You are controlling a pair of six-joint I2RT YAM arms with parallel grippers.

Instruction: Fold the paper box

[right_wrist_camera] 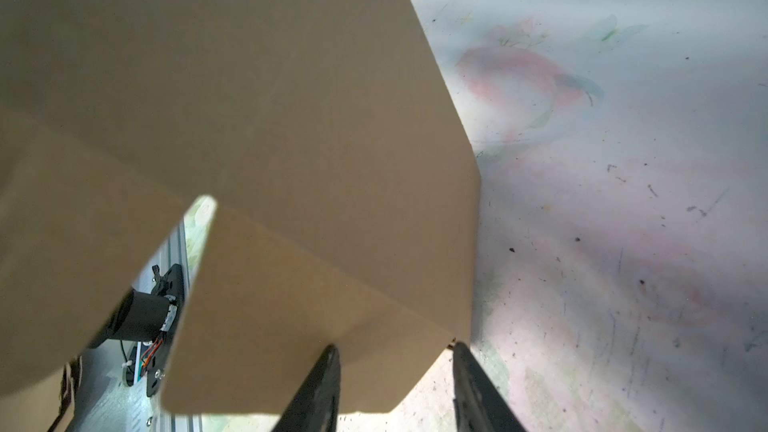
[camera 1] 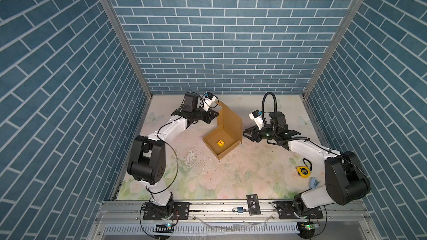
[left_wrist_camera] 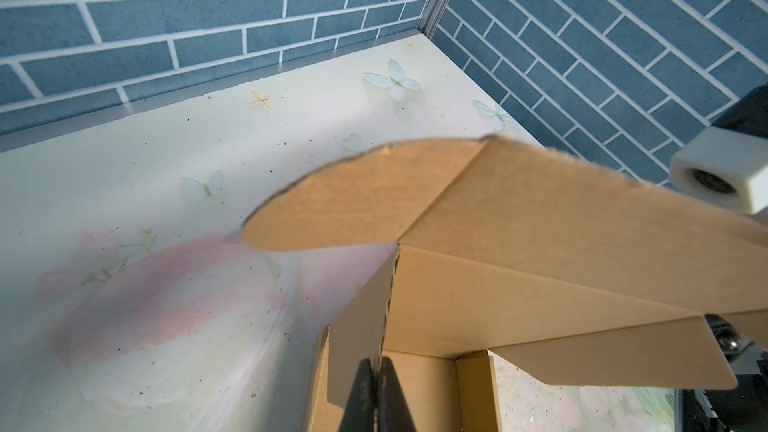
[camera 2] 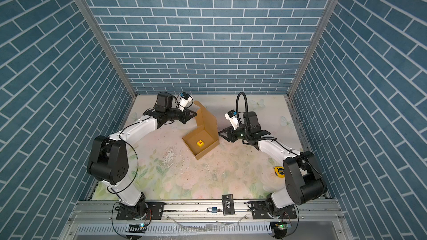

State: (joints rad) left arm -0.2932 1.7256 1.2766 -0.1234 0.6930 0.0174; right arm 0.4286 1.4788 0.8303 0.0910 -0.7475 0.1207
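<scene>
paper box: sitting on the table as an open tray, its walls enclosing the yellow cube on all sides.
lid: standing up from the tray wall behind and to the right of the cube, not yet coming down over it.
left gripper: pinching tight on a thin cardboard edge at the end of the lid, up and to the left of the cube.
right gripper: holding its jaws apart around the corner of the side flap on the cube's right, gripping nothing as far as the wrist view shows.
risk, twisting: only one end of the lid is being held, so pulling it down is likely bending it askew and creasing it off its fold line.
risk, sliding: nothing is pinning the tray, so a push on the lid is likely dragging or tipping the tray and rolling the cube.
risk, jamming: the side flap and the rounded tab are splaying outward, so they may be landing outside the walls around the cube.
risk, tearing: a hard pull at the pinched edge may be ripping the cardboard.
</scene>
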